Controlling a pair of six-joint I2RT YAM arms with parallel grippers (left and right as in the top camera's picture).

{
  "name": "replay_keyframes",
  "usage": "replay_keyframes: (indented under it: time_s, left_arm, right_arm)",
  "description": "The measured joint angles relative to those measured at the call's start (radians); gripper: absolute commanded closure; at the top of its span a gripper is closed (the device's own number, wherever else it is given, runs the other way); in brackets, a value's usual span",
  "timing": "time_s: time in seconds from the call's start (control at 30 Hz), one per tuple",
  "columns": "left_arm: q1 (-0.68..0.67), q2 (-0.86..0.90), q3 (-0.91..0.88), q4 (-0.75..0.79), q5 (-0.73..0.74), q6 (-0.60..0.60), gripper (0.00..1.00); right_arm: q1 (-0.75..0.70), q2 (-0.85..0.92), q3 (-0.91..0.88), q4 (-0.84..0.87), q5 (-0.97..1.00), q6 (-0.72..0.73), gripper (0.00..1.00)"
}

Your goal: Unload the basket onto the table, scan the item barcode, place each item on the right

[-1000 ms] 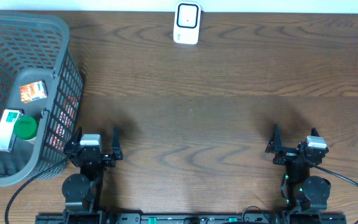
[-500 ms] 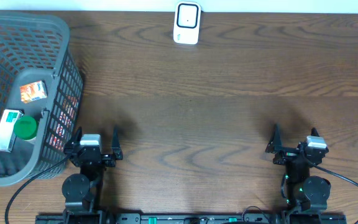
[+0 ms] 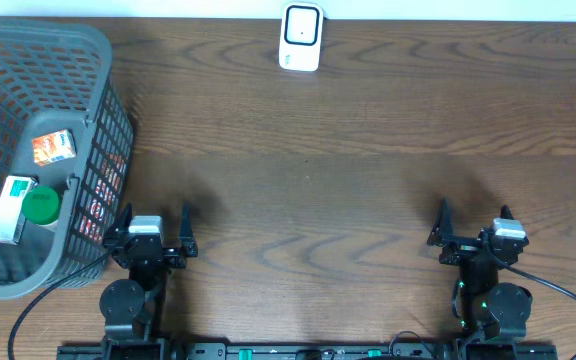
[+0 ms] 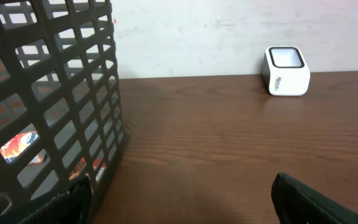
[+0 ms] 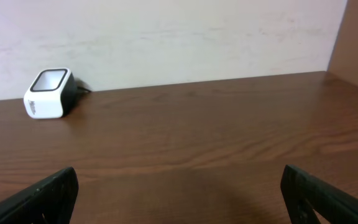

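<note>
Overhead: the left gripper (image 3: 155, 220) is seen spread and empty; the right gripper (image 3: 474, 215) likewise. A green-and-white box (image 3: 10, 208), a green cap (image 3: 40, 205) and an orange packet (image 3: 52, 147) are lying in the basket (image 3: 103, 60), just left of the left claw. The scanner (image 3: 300, 37) is set far ahead, between the claws.

Left wrist: the basket wall is found close on the claw's left; a rise above its rim is judged necessary before descent.

Right wrist: nothing is held; the scanner is seen ahead-left.
</note>
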Motion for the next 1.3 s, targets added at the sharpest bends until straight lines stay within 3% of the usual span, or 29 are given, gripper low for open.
replay_keyframes:
  time_s: [1.0, 1.13, 1.3]
  left_arm:
    - [0.000, 0.000, -0.003, 0.010, 0.002, -0.003, 0.08]
    - [0.000, 0.000, -0.006, 0.024, 0.077, -0.026, 0.08]
    - [0.000, 0.000, -0.005, 0.036, 0.276, -0.037, 0.08]
  right_arm:
    - [0.003, 0.000, 0.000, 0.000, 0.000, 0.000, 0.01]
    - [0.003, 0.000, 0.000, 0.000, 0.000, 0.000, 0.01]
    - [0.003, 0.000, 0.000, 0.000, 0.000, 0.000, 0.01]
